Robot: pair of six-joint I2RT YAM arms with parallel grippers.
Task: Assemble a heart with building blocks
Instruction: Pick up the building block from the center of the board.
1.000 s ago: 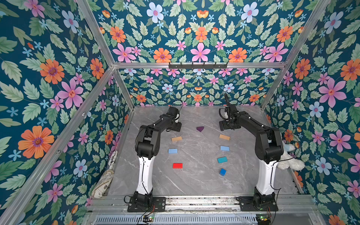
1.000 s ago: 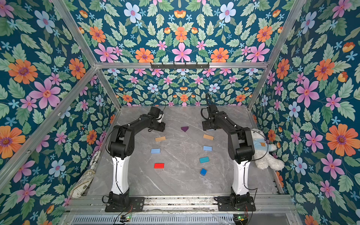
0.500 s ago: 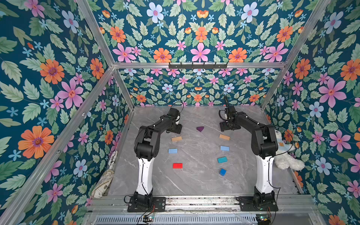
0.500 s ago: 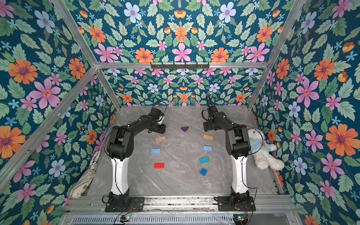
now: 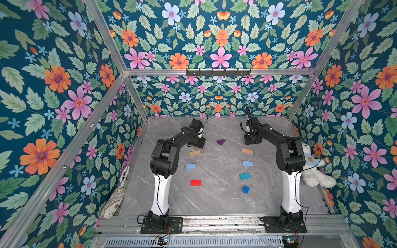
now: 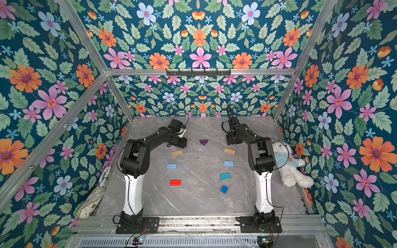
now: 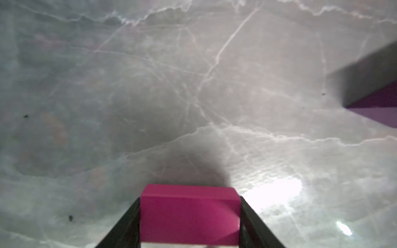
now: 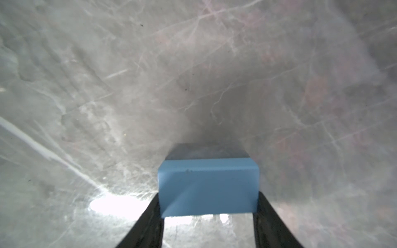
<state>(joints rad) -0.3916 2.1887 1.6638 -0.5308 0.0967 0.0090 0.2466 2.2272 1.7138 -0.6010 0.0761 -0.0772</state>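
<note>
Marble table (image 5: 214,204) under floral walls — both my jaws loaded, heart outline wide open.
Left jaws are clamped on a magenta block (image 7: 190,214), right jaws on a light blue block (image 8: 208,186), flanking the purple triangle (image 5: 220,142) at 12 o'clock; other building blocks (image 5: 194,153) ring the middle, well apart. Risk, I judge: a block released skewed, or my left jaws brushing the nearby triangle. No writing readable — the roll's (image 5: 124,176) print at 8 is too small.

A white plush bear (image 5: 319,179) (blue shirt) lies beside the floral wall (image 5: 354,107).
</note>
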